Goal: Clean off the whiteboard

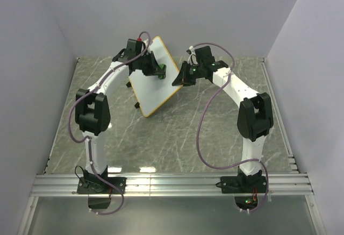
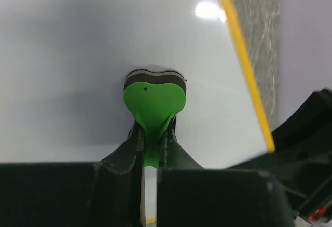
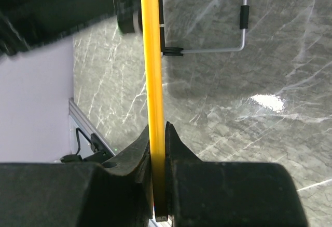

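Between pale lilac walls (image 1: 32, 57), the grey marbled tabletop (image 1: 177, 138) fills my overhead view, with a ribbed aluminium rail (image 1: 172, 184) along its near edge. I see the small white board with a thin orange frame (image 1: 156, 96) standing tilted toward the far middle, well apart from the walls, with marble showing around its lower part. Whether its low corner touches the table, I cannot tell. My right gripper (image 3: 158, 133) pinches the frame's edge, and only that wrist view shows the bent wire stand (image 3: 218, 50) behind the board. My left gripper (image 2: 150, 138) is clamped on a soft green eraser with a dark felt layer (image 2: 154, 99), the felt pressed on the plain white face near the orange edge.
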Controlling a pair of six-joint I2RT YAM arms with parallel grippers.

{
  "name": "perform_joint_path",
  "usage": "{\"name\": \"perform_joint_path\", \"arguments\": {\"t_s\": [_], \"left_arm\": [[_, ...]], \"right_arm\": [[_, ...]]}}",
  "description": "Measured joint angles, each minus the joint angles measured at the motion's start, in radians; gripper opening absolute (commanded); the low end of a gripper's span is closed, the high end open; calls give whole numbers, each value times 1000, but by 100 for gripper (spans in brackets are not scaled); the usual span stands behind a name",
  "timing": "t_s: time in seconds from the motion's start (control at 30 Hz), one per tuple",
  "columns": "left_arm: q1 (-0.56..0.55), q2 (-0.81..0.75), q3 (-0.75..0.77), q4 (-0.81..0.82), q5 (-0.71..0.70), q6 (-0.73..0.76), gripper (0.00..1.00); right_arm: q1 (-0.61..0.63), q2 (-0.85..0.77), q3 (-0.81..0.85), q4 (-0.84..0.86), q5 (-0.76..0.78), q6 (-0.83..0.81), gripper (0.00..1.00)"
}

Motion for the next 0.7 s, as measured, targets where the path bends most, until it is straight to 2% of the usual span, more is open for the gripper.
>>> {"name": "perform_joint_path", "arguments": {"t_s": [0.13,0.27,0.47,0.7], "left_arm": [[15,-87,-201,88,31,-22,0],[104,-108,-349,113,69,-30,0],[229,-9,-332,47,50,8,0],[211,-10,-293,-12,-18,16,0]], "right_arm": [[-1,-1,-5,7,-1,-2,0],[-1,-3,-8,17,-2,-5,0],[-1,-9,-18,32,-6,-7,0],[0,-11,-18,34,-10,-14,0]]}}
